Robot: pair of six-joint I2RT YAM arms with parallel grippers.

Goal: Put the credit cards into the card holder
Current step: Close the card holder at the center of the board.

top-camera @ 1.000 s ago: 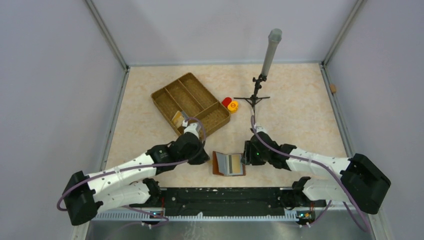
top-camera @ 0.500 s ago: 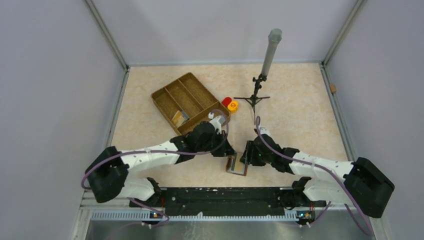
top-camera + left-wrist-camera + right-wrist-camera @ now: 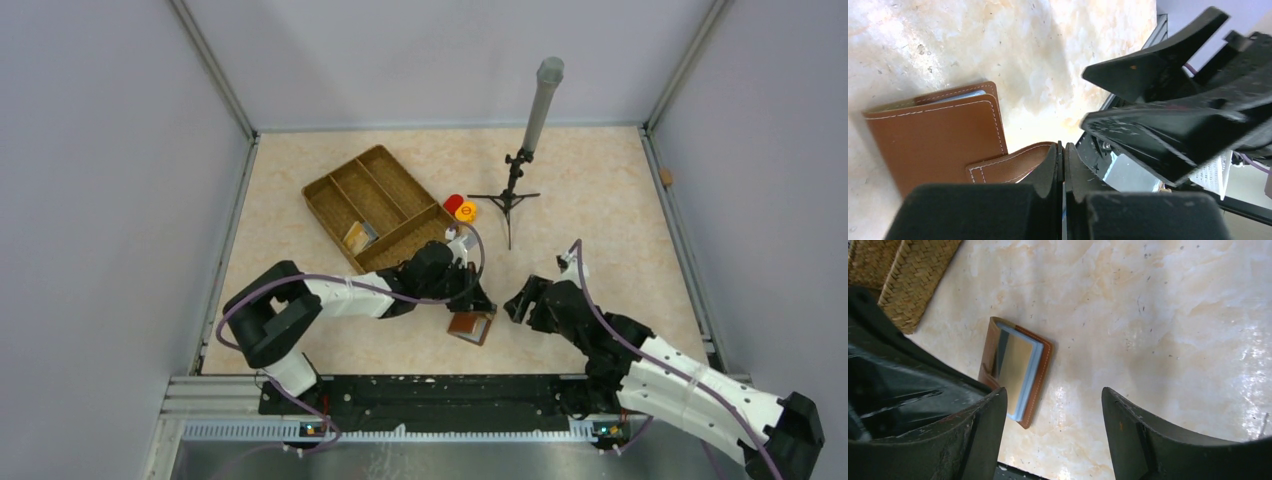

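The card holder, a reddish-brown wallet, lies half folded on the table at the front centre. In the right wrist view its left cover stands up, and a gold card over a pale blue card shows inside. My left gripper is at the wallet. In the left wrist view its fingers are pressed together at the wallet's clasp tab, with the brown cover beside them. My right gripper is open and empty, just right of the wallet.
A divided wicker tray stands behind the left arm, with a yellowish flat piece in one compartment. Red and orange caps lie beside it. A small tripod with a grey tube stands behind the grippers.
The wallet has gone from lying open flat to half folded. My left arm has reached right to it. My right gripper has let go and pulled back to the right.
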